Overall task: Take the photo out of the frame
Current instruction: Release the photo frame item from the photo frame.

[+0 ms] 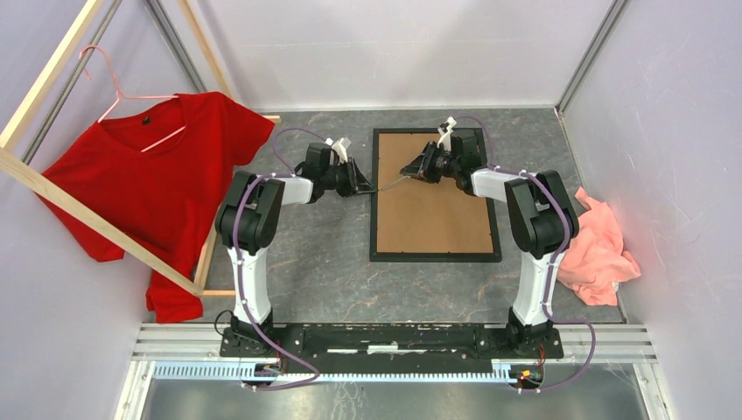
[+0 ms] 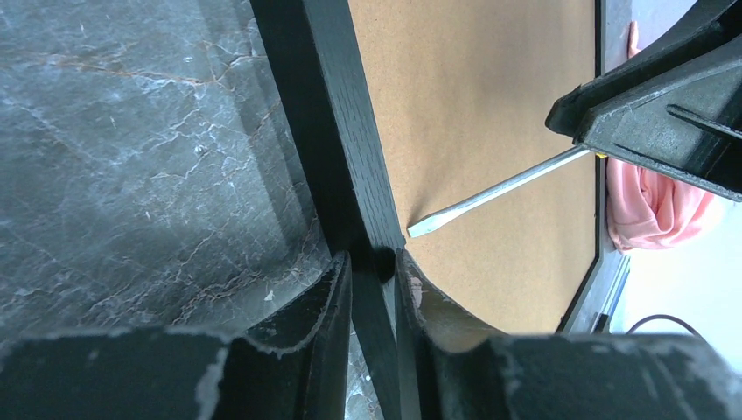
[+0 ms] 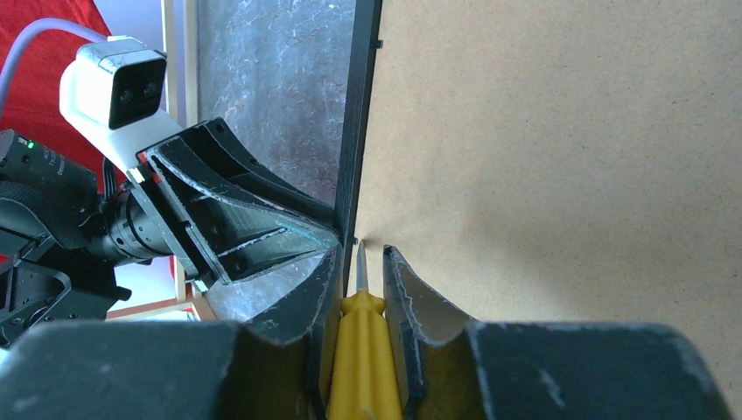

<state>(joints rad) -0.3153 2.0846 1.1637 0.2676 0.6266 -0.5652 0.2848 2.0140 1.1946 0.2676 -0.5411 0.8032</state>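
Grey worktop (image 1: 332,262): carries everything we work on.
Black frame (image 1: 435,256): lies face down at mid-worktop.
Brown board (image 1: 435,197): sits in the frame, so we judge nothing is freed yet.
Hidden photo: we cannot see it; presumably it is under the board.
Our left jaws: nearly closed, pinching the frame's left rail.
Our right jaws: clamped on a screwdriver.
Yellow screwdriver (image 3: 360,367): tip at the board's left edge; prying, lifting the board and pulling the photo all remain.
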